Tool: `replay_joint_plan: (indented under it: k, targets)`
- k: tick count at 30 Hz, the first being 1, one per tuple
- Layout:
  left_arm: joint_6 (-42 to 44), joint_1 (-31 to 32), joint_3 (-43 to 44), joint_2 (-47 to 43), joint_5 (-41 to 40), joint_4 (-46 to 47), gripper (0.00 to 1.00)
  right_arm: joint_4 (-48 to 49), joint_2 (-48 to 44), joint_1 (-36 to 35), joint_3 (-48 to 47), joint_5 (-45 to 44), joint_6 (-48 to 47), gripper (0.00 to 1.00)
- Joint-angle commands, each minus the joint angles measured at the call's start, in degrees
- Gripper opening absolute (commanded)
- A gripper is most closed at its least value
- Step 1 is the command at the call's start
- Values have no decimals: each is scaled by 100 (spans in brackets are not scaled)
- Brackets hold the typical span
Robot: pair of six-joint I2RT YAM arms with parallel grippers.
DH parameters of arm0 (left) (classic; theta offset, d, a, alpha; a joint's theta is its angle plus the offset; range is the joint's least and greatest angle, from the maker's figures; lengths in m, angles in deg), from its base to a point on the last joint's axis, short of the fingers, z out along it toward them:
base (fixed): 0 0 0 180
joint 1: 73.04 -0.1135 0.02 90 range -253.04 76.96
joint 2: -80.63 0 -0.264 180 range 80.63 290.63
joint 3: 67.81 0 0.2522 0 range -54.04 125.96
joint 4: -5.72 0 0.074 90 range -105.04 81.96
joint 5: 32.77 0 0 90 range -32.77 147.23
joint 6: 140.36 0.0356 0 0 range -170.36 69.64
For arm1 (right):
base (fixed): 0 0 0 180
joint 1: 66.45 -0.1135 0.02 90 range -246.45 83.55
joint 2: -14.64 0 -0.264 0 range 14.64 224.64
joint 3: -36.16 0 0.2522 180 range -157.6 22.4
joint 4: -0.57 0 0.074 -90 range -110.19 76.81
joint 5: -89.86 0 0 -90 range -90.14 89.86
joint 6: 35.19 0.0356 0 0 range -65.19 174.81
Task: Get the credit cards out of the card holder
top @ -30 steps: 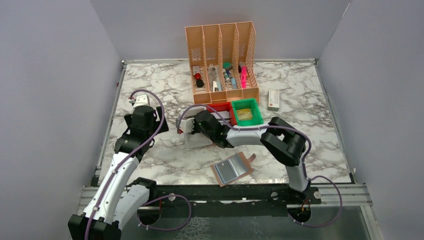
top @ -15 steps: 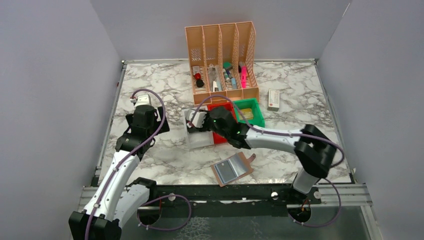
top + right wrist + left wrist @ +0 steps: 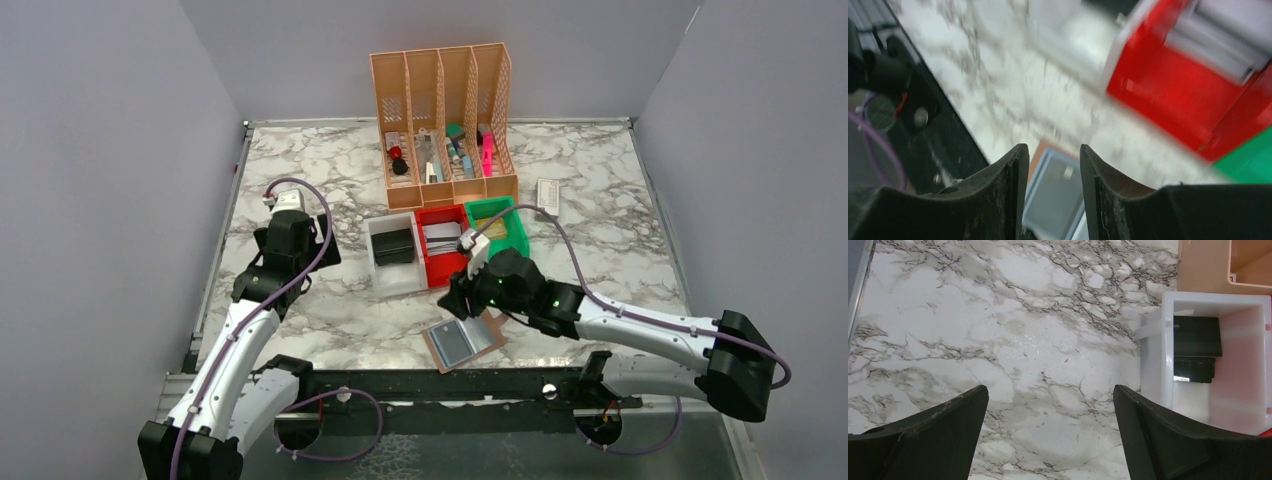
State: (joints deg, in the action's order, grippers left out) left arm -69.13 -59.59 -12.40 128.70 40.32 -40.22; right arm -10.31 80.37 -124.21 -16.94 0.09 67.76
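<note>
The tan-brown card holder [image 3: 432,347] lies flat near the table's front edge, with bluish-grey credit cards [image 3: 461,339] in its pocket. My right gripper [image 3: 458,298] hangs just above and behind the holder, open by a narrow gap and empty. In the blurred right wrist view the gripper [image 3: 1052,150] frames a bluish card [image 3: 1055,200] and the holder's brown edge [image 3: 1040,148]. My left gripper [image 3: 297,250] is at the left of the table, far from the holder. In the left wrist view it [image 3: 1049,390] is wide open over bare marble.
A white bin [image 3: 392,278] holds a black case [image 3: 393,245], also in the left wrist view [image 3: 1196,345]. Beside it stand a red bin [image 3: 440,265] and a green bin [image 3: 500,238]. A peach file organizer [image 3: 445,100] and a small white box [image 3: 548,195] are behind.
My right arm has swung from the white bin toward the front and now hovers over the card holder. The black case now shows in the white bin. The left arm has not moved.
</note>
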Motion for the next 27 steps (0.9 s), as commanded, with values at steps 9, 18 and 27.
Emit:
replay_joint_plan:
  k: [9,18,27]
  targets:
    - [59,-27,-67,75,197,191,99,-1553,5,-1015,839,-527,2122,52]
    - [31,-27,-78,165,221,199,99,-1866,866,-1429,504,-1493,2055,54]
    - [40,-27,-83,185,265,208,99,-1993,1542,-1574,257,-1693,2111,42]
